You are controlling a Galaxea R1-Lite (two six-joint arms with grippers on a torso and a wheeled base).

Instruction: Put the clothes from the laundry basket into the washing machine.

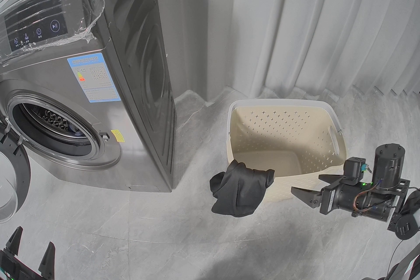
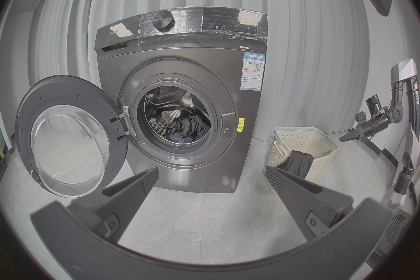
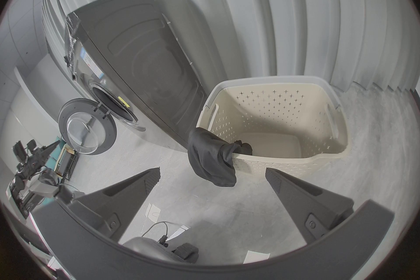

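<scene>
Black, limp cloth [image 1: 239, 191] drapes the laundry basket [image 1: 284, 130] rim at 7 o'clock; I'd pinch its bunched fold, left gripper [image 1: 34, 242] and right gripper [image 1: 309, 186] jaws apart.

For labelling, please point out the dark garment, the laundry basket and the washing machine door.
dark garment [image 1: 238, 189]: head view, hanging fold.
laundry basket [image 1: 280, 102]: head view, far rim.
washing machine door [image 2: 70, 141]: left wrist view, glass.

place: laundry corner | cues: washing machine [image 1: 131, 75], laundry basket [image 1: 284, 132], curtains [image 1: 284, 9], tiled floor [image 1: 175, 228]
</scene>
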